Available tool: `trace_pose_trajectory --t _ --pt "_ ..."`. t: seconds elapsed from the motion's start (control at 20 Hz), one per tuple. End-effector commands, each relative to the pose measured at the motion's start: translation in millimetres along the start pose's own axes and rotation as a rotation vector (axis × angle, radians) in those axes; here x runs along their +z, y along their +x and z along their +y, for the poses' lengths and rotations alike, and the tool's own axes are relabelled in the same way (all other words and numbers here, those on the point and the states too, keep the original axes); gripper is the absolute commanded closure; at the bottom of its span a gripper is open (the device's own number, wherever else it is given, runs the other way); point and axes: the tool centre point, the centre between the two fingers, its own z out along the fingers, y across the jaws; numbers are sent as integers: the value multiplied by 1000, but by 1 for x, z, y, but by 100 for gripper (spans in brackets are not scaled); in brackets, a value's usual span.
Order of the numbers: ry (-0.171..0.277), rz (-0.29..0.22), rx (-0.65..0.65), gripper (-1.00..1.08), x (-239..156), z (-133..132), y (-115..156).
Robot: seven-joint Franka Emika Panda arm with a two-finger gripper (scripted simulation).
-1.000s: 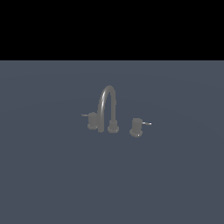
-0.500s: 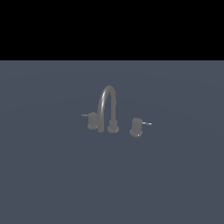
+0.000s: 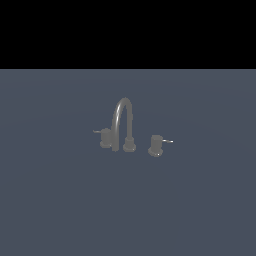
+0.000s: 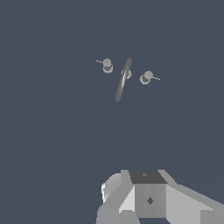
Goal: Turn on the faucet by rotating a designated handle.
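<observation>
Counter: the counter (image 3: 60, 200) is lying flat and bare-looking, in a dull blue-grey colour, and it is filling the whole lower part of the exterior view up to a straight far edge.
Room: behind the far edge of the counter only plain black is showing.
Faucet: the faucet (image 3: 123, 122) is standing near the middle of the counter, well apart from every edge; its arched spout is rising upright from a round base.
Handle: the handle (image 3: 105, 137) is sitting just beside the spout, on the exterior view's left, with its thin dull pin pointing away from the spout; in the wrist view it (image 4: 107, 64) is showing from above.
Other knob: the other knob (image 3: 156, 144) is sitting on the exterior view's right of the spout, its pin ending in a whitish tip.
Pincer: only the grey wrist body (image 4: 148, 199) is showing, far from the faucet; the fingers are not appearing, so I cannot tell whether the pincer is apart or together, and nothing is touching it.
</observation>
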Motion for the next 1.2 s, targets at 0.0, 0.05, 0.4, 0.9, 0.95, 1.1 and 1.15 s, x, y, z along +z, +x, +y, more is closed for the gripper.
trace_pose_trajectory --t 0.0,0.05,0.4,0.9,0.95,1.1,1.15 --pt "12 -3 18 108 2 -2 6" --pt "18 -5 28 108 4 -2 9" --pt "79 -25 133 108 18 -11 42" --pt "172 -91 393 108 62 -29 111" --pt "178 -98 422 108 68 -31 118" --pt "194 -121 510 108 85 -37 138" --pt "197 -129 540 108 92 -39 144"
